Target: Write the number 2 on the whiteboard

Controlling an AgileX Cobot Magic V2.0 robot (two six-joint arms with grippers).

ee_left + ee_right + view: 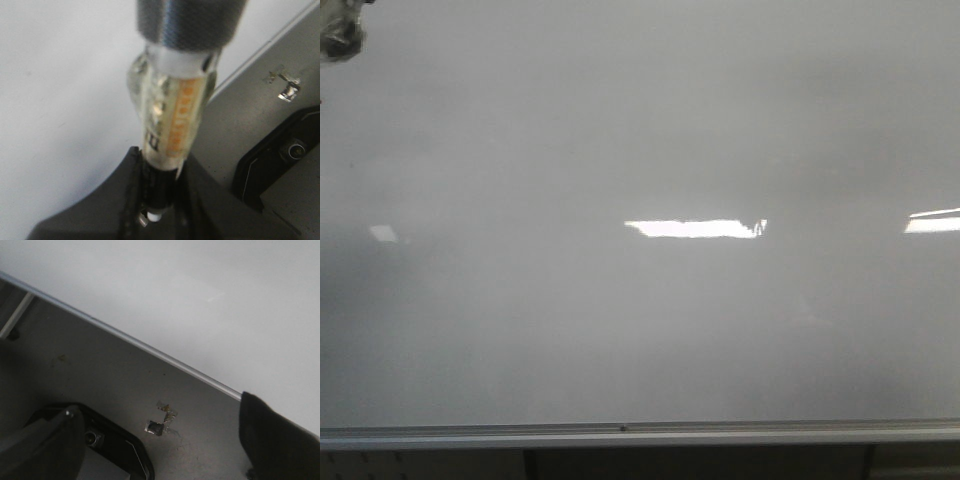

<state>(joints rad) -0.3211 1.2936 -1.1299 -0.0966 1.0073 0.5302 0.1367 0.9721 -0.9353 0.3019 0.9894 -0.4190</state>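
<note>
The whiteboard (640,130) is glossy white-grey and fills the front view, with a silver rail (640,433) along its lower edge. No number 2 shows on it, only bright light reflections. In the left wrist view, my left gripper (162,172) is shut on a marker (172,120) with a clear barrel, an orange label and a black end. The marker points away over the edge of the whiteboard (60,100). My right gripper (160,440) is open and empty, its fingers (45,445) wide apart over a grey surface beside the whiteboard (200,300).
A blurred dark and pale object (342,30) sits at the top left corner of the front view. On the grey surface below the board lie a scrap of tape (160,422) and a black housing (115,445). Both also show in the left wrist view: the tape (285,87) and the housing (280,155).
</note>
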